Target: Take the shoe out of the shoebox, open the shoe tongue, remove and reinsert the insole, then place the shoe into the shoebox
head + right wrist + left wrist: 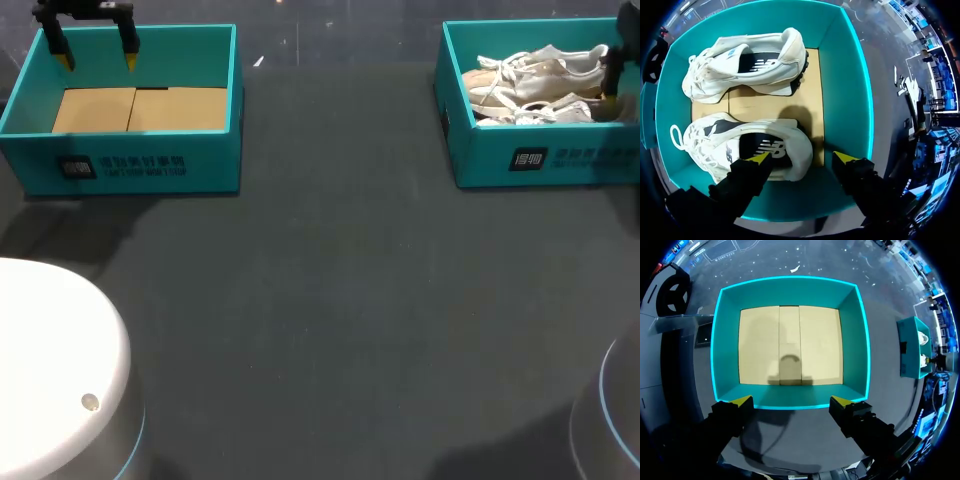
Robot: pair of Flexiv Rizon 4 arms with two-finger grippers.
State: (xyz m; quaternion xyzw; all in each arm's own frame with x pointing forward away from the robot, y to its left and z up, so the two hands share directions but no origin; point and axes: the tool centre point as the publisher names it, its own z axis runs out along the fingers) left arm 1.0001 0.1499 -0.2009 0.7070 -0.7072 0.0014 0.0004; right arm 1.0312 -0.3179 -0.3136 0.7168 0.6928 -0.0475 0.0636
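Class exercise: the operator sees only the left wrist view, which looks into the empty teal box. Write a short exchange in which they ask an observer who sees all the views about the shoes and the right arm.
Operator: How many shoes are in the other box?
Observer: Two white sneakers. The far sneaker and the near sneaker lie side by side in the right shoebox, toes pointing the same way.
Operator: Has the right gripper taken one?
Observer: No. The right gripper is open above the near sneaker's heel end and holds nothing.
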